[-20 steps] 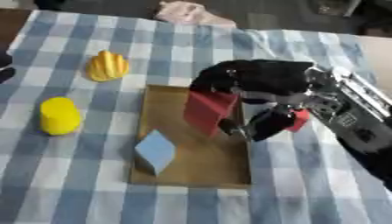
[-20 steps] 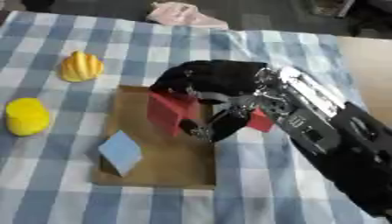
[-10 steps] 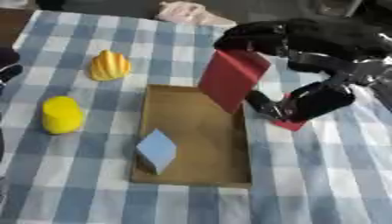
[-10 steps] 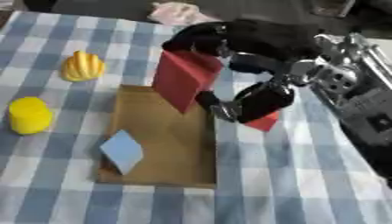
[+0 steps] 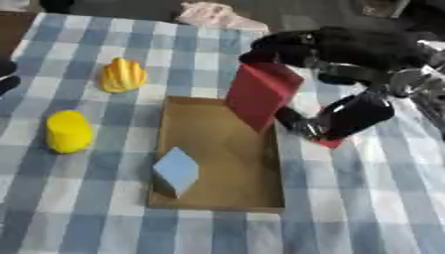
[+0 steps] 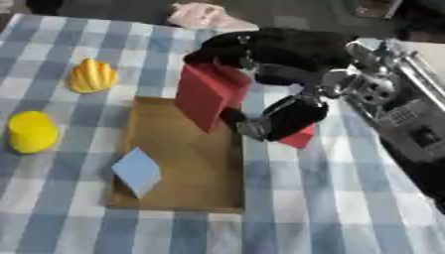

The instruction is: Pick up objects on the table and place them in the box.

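1. Yellow cylinder (image 5: 68,130), at nine o'clock on the tabletop (image 5: 365,198): not boxed.
2. Yellow ridged piece (image 5: 122,75), ten o'clock: not boxed.
3. Blue block (image 5: 177,171): inside the box (image 5: 217,201).
4. Red block (image 5: 260,95), over the box's two-o'clock corner: right hand (image 5: 334,49) fingers clamped on it.

No readable text or signs.
No letters, numbers, brands or labels could be made out on any surface in either view.
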Tool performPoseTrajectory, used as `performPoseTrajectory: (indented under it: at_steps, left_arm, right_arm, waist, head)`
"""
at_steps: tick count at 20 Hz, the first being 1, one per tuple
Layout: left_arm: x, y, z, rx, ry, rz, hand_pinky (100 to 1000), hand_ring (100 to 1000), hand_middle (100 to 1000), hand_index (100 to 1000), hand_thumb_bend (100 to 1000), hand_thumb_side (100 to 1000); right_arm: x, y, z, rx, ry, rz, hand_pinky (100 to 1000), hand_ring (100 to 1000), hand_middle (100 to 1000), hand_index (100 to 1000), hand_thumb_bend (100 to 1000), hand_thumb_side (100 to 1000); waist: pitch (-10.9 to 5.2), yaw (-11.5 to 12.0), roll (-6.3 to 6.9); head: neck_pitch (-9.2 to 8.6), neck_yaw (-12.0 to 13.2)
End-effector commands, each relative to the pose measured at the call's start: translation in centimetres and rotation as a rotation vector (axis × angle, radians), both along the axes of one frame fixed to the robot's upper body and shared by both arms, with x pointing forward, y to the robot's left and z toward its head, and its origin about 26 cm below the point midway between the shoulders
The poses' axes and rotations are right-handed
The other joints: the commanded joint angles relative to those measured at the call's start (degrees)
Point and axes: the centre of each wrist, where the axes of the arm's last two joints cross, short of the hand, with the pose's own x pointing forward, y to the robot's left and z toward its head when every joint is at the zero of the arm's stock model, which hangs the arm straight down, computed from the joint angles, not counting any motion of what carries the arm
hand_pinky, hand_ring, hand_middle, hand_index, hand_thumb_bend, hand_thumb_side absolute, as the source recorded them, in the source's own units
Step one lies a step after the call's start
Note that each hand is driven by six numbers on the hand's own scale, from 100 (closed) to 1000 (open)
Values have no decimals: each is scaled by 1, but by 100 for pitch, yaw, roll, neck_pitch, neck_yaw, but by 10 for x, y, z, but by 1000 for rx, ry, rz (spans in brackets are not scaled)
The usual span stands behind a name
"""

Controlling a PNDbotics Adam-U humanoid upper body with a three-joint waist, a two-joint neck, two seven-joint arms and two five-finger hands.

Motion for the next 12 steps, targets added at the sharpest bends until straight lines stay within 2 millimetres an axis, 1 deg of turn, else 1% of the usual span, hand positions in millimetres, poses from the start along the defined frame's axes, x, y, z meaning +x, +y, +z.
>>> performPoseTrajectory:
  at_steps: [1, 4, 5, 6, 8, 9, 10, 11, 12]
  left_arm:
    - [-2, -1, 8, 4, -28, -4, 826, 791, 682, 803, 144, 824]
    - [-2, -2, 8, 4, -27, -8, 826, 791, 682, 803, 144, 825]
    - [-2, -2, 8, 4, -27, -9, 826, 791, 682, 803, 144, 825]
    - [-2, -2, 8, 4, -27, -9, 826, 791, 682, 803, 144, 825]
    - [-2, -2, 8, 5, -27, -10, 826, 791, 682, 803, 144, 825]
    - [-2, -2, 8, 5, -27, -10, 826, 791, 682, 803, 143, 825]
    - [-2, -2, 8, 6, -27, -10, 826, 791, 682, 803, 143, 826]
    - [-2, -2, 8, 7, -26, -11, 826, 791, 682, 803, 143, 826]
    - [-2, -2, 8, 9, -24, -11, 826, 791, 682, 803, 143, 827]
  right_arm:
    - [10, 6, -5, -53, -35, -15, 940, 1000, 896, 1000, 100, 302]
    - [22, 11, -18, -92, -44, -35, 938, 1000, 903, 1000, 100, 321]
    - [26, 11, -22, -104, -45, -44, 939, 1000, 906, 1000, 101, 314]
    - [30, 11, -26, -114, -44, -51, 940, 1000, 907, 1000, 116, 285]
    - [37, 10, -33, -130, -42, -58, 942, 1000, 910, 1000, 105, 270]
    - [40, 10, -35, -137, -42, -59, 945, 1000, 914, 1000, 100, 459]
    - [42, 9, -36, -138, -43, -56, 951, 1000, 918, 1000, 100, 668]
    - [43, 9, -38, -137, -45, -53, 956, 1000, 923, 1000, 100, 699]
    - [44, 9, -38, -137, -50, -50, 961, 1000, 934, 1000, 100, 771]
  waist:
    - [-113, 13, 29]
    - [-103, 31, 30]
    - [-100, 35, 29]
    - [-97, 39, 29]
    - [-92, 44, 31]
    - [-91, 46, 32]
    - [-92, 46, 33]
    - [-93, 45, 34]
    - [-94, 42, 34]
  head:
    - [-72, -41]
    - [-75, -58]
    - [-72, -66]
    - [-73, -69]
    - [-76, -64]
    - [-77, -67]
    - [-78, -74]
    - [-79, -79]
    - [-83, -82]
